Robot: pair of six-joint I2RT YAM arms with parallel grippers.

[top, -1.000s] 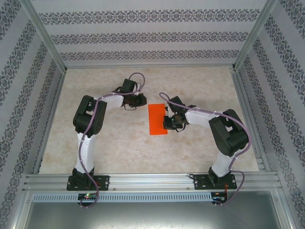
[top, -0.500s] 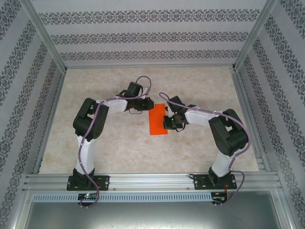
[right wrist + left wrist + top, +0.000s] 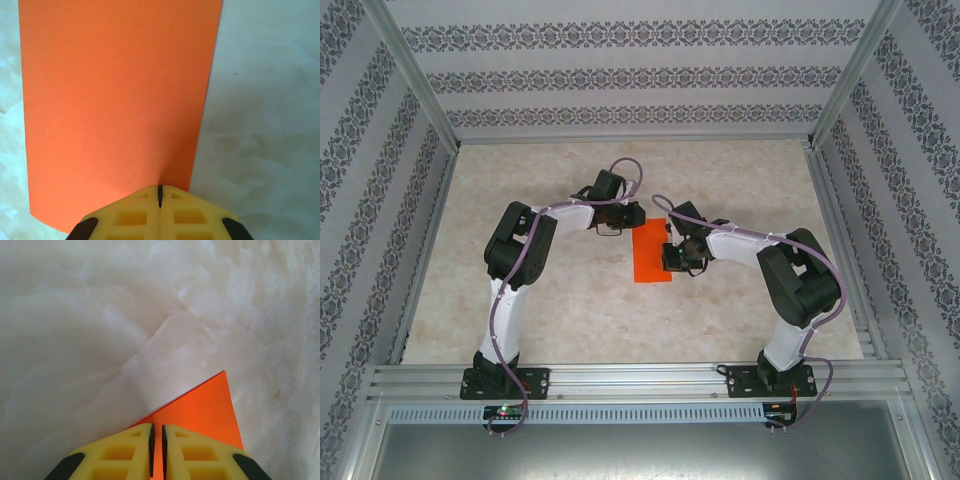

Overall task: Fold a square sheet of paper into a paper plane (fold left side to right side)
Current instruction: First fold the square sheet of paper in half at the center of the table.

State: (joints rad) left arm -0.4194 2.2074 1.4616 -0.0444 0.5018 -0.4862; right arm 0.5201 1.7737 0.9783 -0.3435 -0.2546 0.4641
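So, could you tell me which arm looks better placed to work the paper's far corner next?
Probably the left: the left gripper, nearly shut, sits at the orange paper's far corner, while the right gripper, shut, rests at its right edge.

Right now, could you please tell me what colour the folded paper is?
Plain bright orange paper, unmarked; the right wrist view shows it best.
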